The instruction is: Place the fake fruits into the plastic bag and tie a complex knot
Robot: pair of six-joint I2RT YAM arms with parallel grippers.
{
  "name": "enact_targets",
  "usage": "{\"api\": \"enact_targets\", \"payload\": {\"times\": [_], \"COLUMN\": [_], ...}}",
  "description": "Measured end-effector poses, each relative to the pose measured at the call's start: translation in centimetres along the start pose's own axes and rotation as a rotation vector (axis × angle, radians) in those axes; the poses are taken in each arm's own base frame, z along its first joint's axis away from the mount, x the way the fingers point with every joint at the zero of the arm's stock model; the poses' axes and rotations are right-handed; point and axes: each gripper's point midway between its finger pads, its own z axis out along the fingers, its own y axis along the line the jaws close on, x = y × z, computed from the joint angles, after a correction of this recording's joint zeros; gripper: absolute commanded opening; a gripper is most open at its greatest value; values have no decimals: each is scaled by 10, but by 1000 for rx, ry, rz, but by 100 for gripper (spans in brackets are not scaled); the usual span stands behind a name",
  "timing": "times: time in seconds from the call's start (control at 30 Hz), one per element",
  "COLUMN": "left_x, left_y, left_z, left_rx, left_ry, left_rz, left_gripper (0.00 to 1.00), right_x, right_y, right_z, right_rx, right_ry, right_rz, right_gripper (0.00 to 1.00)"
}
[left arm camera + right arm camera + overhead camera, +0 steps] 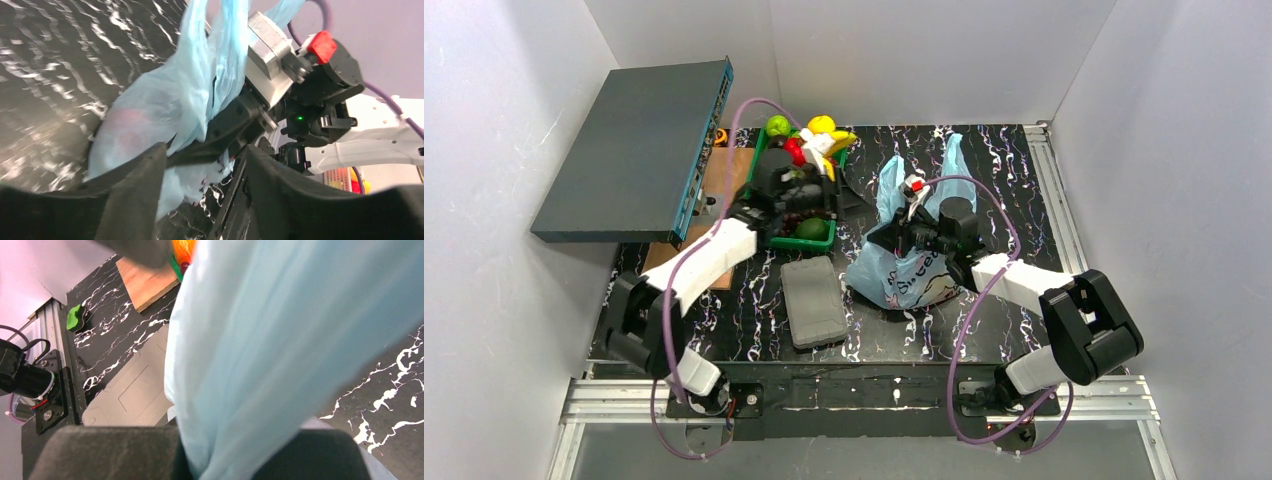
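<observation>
The light-blue plastic bag (902, 268) stands right of centre, both handle loops (953, 158) sticking up loose; no knot is in view. My right gripper (894, 236) is shut on the bag's plastic, which fills the right wrist view (260, 340) and is pinched between the pads (210, 462). The left wrist view shows those right jaws (220, 132) clamped on the bag (165, 105). Fake fruits lie in the green tray (769, 240): yellow bananas (829, 133), a green apple (777, 125), a red fruit (796, 150). My left gripper (809, 205) hovers beside the bag, open (205, 200) and holding nothing.
A grey ribbed case (814, 300) lies flat in front of the tray, just left of the bag. A large dark panel (639, 150) leans at the back left above a wooden board (721, 170). White walls enclose the black marbled table (984, 330).
</observation>
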Motion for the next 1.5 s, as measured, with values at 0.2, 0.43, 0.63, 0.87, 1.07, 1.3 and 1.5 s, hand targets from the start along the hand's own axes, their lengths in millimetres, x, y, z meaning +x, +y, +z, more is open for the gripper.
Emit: {"api": "enact_targets", "payload": {"times": [0.2,0.43,0.63,0.87,1.07,1.3,1.5], "left_x": [-9,51,95,98,115,132,141], "left_y": [-3,19,40,39,37,30,35], "left_z": [-79,-64,-31,-9,4,9,8], "left_rx": [-93,-102,-111,-102,-81,-55,-81], "left_ry": [-97,59,196,169,195,230,268], "left_rz": [242,368,431,523,578,689,785], "left_gripper": [79,78,71,31,0,0,0], "right_x": [-1,-3,-10,-16,-18,-39,-42], "right_y": [-2,2,7,9,7,-8,-26], "right_z": [-1,-2,-4,-5,-5,1,8], "right_rx": [6,1,-6,-5,14,103,186], "right_ry": [-2,-6,-21,-34,-43,-83,-85], "right_rz": [5,44,85,134,168,190,163], "right_gripper": [1,10,14,30,50,41,1]}}
